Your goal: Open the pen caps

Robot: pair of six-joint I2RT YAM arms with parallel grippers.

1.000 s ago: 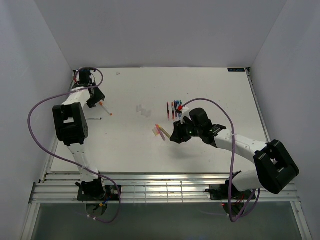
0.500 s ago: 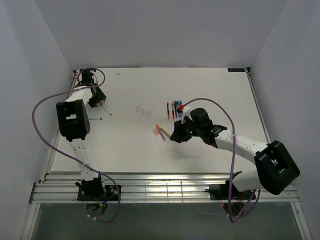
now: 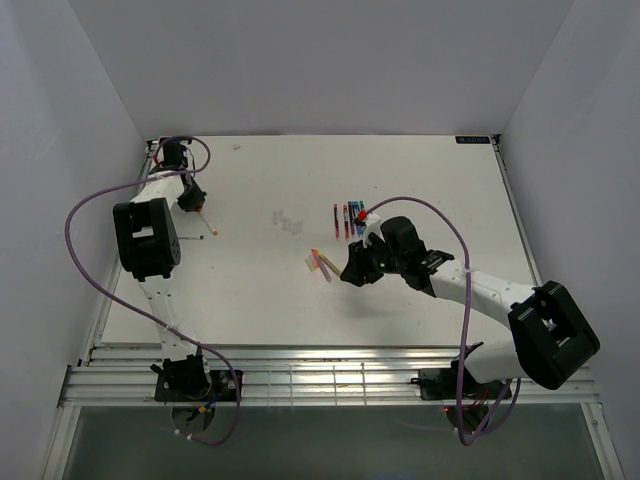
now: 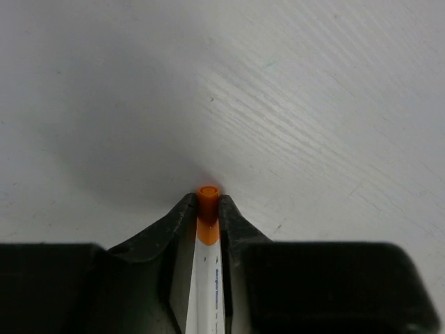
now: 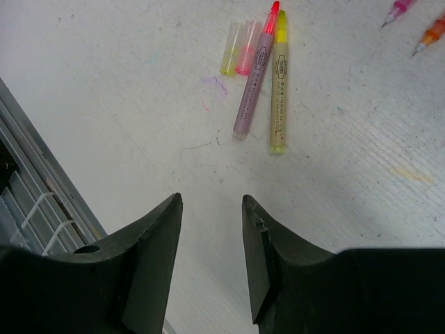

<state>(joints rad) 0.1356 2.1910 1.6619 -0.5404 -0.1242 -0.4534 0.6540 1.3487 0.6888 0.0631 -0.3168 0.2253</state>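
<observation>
My left gripper [image 4: 208, 203] [image 3: 190, 198] is at the table's far left and is shut on a white pen [image 4: 206, 285]. The pen's orange end [image 4: 208, 195] is pinched between the fingertips. In the top view the pen [image 3: 207, 220] slants out from the gripper to an orange tip. My right gripper [image 5: 212, 202] [image 3: 353, 271] hangs open over bare table with nothing between its fingers. Ahead of it lie an uncapped pink pen [image 5: 253, 80] and yellow pen [image 5: 279, 87]. A loose yellow cap [image 5: 229, 49] and pink cap [image 5: 246, 47] lie beside them.
A row of several coloured pens [image 3: 348, 218] lies behind the right gripper; two of their tips [image 5: 398, 10] show in the right wrist view. A thin black piece [image 3: 192, 238] lies near the left arm. A metal rail [image 5: 38, 209] runs along the table's near edge.
The left gripper has shut on the orange-ended pen, and the pen's free tip has shifted slightly left. The right arm has not moved.
</observation>
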